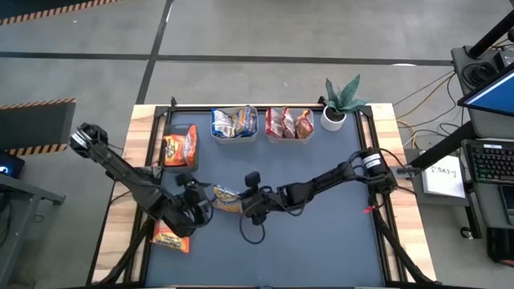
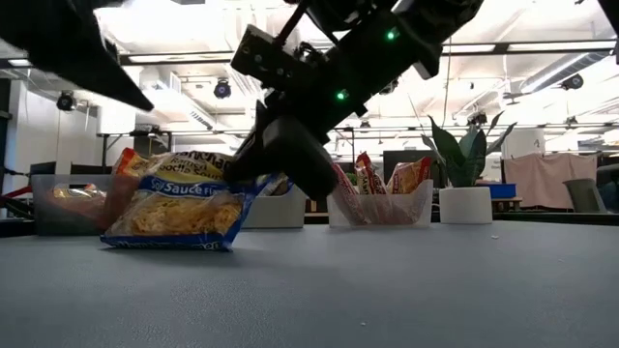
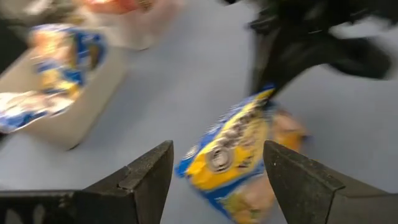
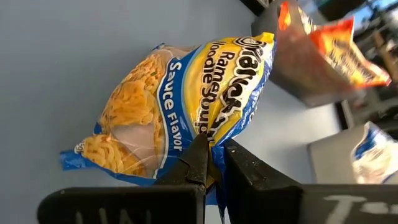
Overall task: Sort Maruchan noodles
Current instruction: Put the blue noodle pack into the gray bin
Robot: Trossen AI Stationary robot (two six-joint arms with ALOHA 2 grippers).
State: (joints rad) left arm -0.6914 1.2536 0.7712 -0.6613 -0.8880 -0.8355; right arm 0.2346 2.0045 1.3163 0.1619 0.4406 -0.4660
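Pinched right at the lens, your right gripper clamps one edge of the yellow-and-blue noodle packet, mid-table in the high view. Your left gripper hangs with fingers apart just beside it. Watch that thin edge grip: crinkly plastic could slip before the blue-packet tub, upper centre.
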